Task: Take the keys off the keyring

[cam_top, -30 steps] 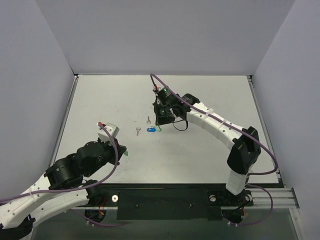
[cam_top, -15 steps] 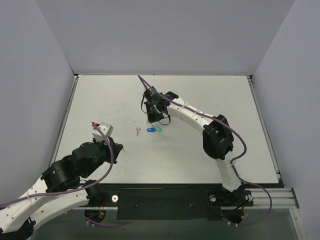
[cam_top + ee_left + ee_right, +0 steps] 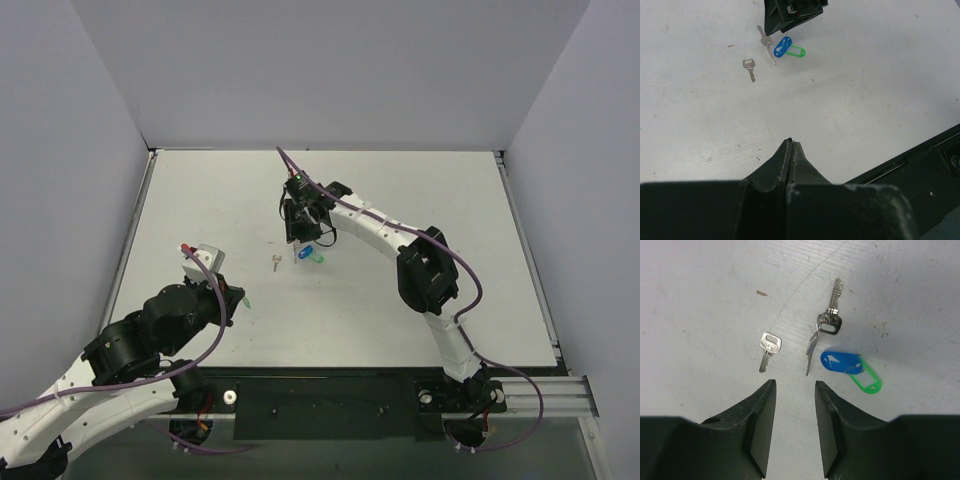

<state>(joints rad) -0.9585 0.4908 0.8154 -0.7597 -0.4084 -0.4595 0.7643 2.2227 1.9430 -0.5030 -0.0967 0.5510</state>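
Observation:
Several small keys lie on the white table. One bare silver key [image 3: 769, 347] lies apart on the left. A second bare key [image 3: 831, 315] lies beside a blue key [image 3: 840, 361] tag, which overlaps a green one [image 3: 867, 380]. I cannot make out a keyring. My right gripper [image 3: 795, 385] is open and empty, hovering just above them, its fingertips short of a third bare key. In the top view it [image 3: 300, 235] covers the second bare key. My left gripper [image 3: 790, 142] is shut on a green tag, well short of the keys [image 3: 782, 46].
The white table [image 3: 420, 300] has walls at the back and both sides. A black rail [image 3: 330, 400] with the arm bases runs along the near edge. The right arm [image 3: 380, 228] stretches across the middle of the table toward the keys.
My right gripper has moved left and now sits over the keys, hiding one bare key from above. My left arm has drawn back a little to the left.

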